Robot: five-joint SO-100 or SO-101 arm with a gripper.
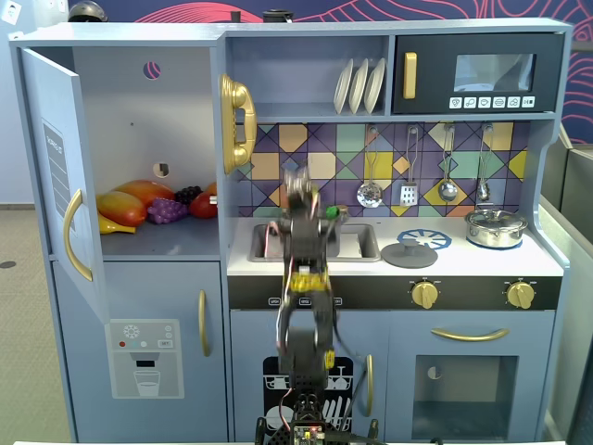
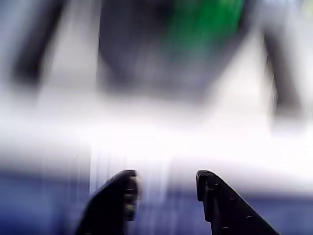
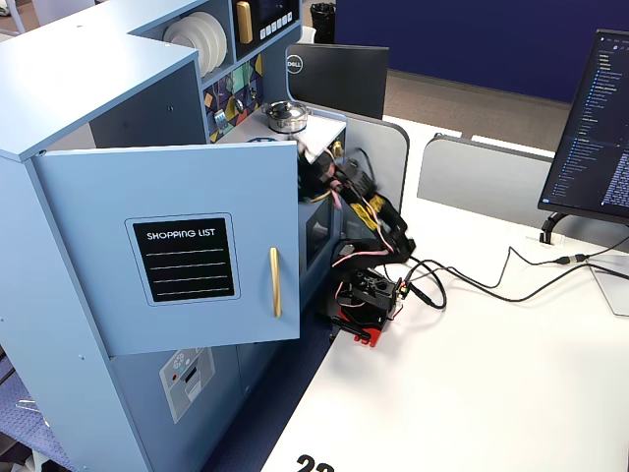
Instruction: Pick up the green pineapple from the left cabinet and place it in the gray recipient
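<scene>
Green pineapple (image 1: 331,211) shows as a small bright green spot at the top of the arm (image 1: 301,306), above the sink (image 1: 357,243) in the front fixed view; motion blur hides just how it sits. In the wrist view a smeared green patch (image 2: 208,22) lies at the top, well beyond the two dark fingertips (image 2: 124,193) at the bottom edge, which stand apart with a clear gap. The gripper (image 2: 166,188) therefore looks released there, though everything past the tips is blurred, so I cannot tell whether the fruit is touching anything or what lies under it.

Nearest in the front fixed view, the arm rises from its base before the lower cupboards up to the counter. Behind it, the sink is sunk in the countertop, with a gray round lid (image 1: 409,254) just to its right and a shiny silver pot (image 1: 496,227) further right. To the left, the left cabinet (image 1: 139,120) stands with its door (image 1: 60,185) swung open; mangoes (image 1: 130,204) and purple grapes (image 1: 167,210) lie on its shelf. At the side, the other fixed view shows the door's shopping list panel (image 3: 187,259) and the arm (image 3: 359,211) reaching in over the counter.
</scene>
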